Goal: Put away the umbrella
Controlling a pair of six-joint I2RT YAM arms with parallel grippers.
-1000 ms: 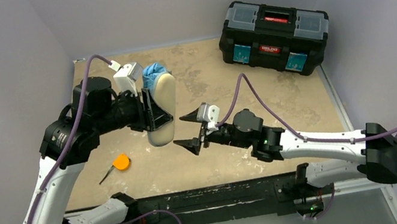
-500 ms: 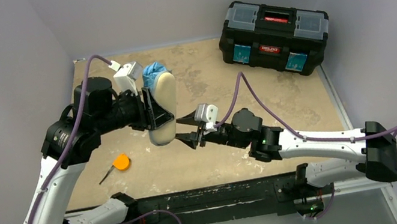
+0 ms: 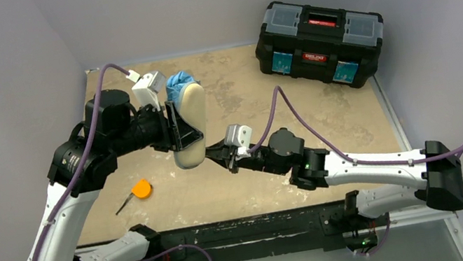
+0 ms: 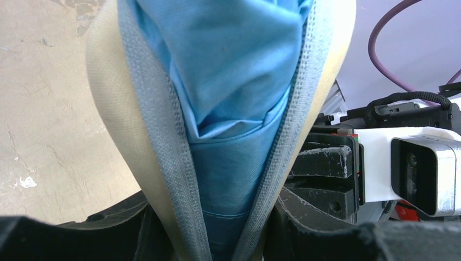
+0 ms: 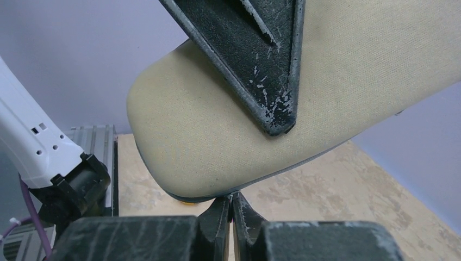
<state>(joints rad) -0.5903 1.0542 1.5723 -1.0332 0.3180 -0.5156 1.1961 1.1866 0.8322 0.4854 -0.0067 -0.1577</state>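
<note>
— Looks bright overall?

— Yes. Falls soft and even from overhead in the top view; leaves only faint, soft-edged shadows on the worktop (image 3: pixel 246 192).

— Glares anywhere?

— Barely. Puts a pale sheen on the toolbox (image 3: pixel 319 43) lid and tints the walls (image 3: pixel 194 9) a flat lilac.

— Looks sharp up close?

— Partly. From the left wrist, renders the weave of the blue umbrella (image 4: pixel 234 81) crisply, yet washes out towards the bright right edge and turns dark and soft along the bottom. From the right wrist, shows clear texture on the case (image 5: pixel 217 141), shades its lower curve lightly, and blurs the right gripper (image 5: pixel 231 209) at the bottom edge.
</note>
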